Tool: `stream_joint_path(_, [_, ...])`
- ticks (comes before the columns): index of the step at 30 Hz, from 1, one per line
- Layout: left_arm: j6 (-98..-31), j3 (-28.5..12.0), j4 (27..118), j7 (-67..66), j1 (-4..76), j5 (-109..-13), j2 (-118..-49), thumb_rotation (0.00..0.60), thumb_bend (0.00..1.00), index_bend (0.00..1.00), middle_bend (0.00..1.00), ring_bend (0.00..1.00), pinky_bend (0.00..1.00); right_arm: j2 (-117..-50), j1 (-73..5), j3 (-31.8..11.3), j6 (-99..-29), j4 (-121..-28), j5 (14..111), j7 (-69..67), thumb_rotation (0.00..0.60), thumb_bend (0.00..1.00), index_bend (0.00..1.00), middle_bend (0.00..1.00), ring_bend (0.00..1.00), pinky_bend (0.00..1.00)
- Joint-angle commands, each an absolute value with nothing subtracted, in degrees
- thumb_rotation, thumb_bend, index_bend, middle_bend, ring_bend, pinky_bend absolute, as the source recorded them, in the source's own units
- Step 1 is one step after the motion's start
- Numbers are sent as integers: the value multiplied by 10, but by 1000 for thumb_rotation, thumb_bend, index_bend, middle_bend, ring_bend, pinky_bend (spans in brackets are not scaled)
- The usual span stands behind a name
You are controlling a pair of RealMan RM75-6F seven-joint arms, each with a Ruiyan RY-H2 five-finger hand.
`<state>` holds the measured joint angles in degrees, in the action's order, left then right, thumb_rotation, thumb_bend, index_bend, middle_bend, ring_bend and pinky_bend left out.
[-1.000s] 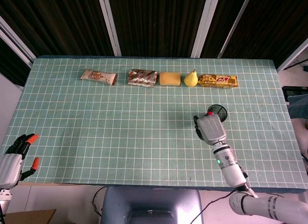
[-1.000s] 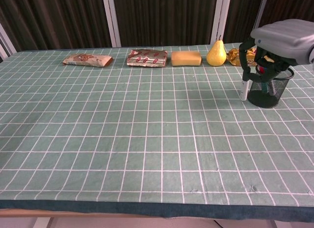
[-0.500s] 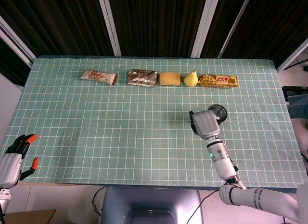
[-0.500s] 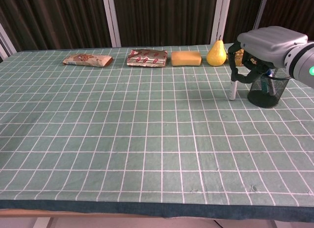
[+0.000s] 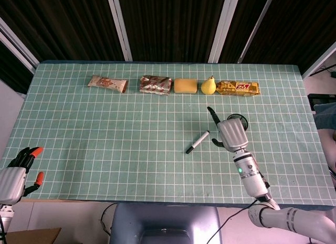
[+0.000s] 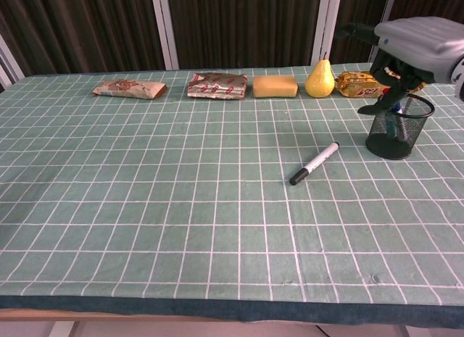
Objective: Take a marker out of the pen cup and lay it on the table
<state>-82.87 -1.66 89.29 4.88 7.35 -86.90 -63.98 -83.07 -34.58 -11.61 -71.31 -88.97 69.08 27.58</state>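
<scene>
I see the marker (image 6: 315, 163) lying flat on the green gridded worktop (image 6: 145, 206), slanted with its dark cap toward me, just left of the black mesh pen cup (image 6: 395, 134) and touching neither the cup nor my hand. My right hand (image 6: 409, 43) hovers above the cup with fingers spread and nothing between them, one finger pointing out toward the far side; in the head view the same hand (image 5: 231, 134) covers most of the cup (image 5: 239, 119), and the marker (image 5: 197, 142) lies close beside it. By my reading the marker is down in open space where it cannot roll against the cup, so the task looks essentially done. The cup holds at least one more pen with a red top, partly hidden. My left hand (image 5: 18, 168) rests off the near left edge, fingers loosely apart and holding nothing, well clear of the work. A row of snack packets, a yellow block (image 6: 275, 85) and a pear (image 6: 319, 79) lines the far side.
</scene>
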Motion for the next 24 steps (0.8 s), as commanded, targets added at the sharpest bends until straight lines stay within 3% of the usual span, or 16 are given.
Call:
stream_joint_path(1, [-830,-16,893,50,73,-871,-640,600,468,148,124,69,266,-758,-272,-77,-807,-957,765,234,600,319,243,814,847,844])
stream_joint_path(4, [-835,-15,893,49,71,-875,-639,600,470,148,124,69,267,-707,-212,-40,-858,-1002,781,225,600,319,274,615,600,732])
stream_joint_path(7, [-840,-14,896,47,69,-877,-638,600,469,148,124,69,267,-679,-167,-16,-890,-1008,788,192,600,318,250,385,318,412])
stream_joint_path(9, [-844,-13,897,43,67,-879,-637,600,470,148,125,69,267,-672,-142,-4,-905,-990,794,159,600,318,216,285,203,249])
stream_joint_path(11, [-848,-12,901,40,65,-881,-637,600,469,148,124,69,267,-675,-123,2,-914,-963,797,133,600,318,165,197,110,161])
stream_joint_path(15, [-853,-11,905,33,63,-886,-637,600,469,148,125,69,267,-688,-105,2,-917,-919,800,93,600,318,110,120,32,138])
stream_joint_path(24, [-840,-7,908,14,71,-894,-642,600,469,149,124,69,266,-697,-98,-9,-899,-888,817,58,600,318,102,114,28,137])
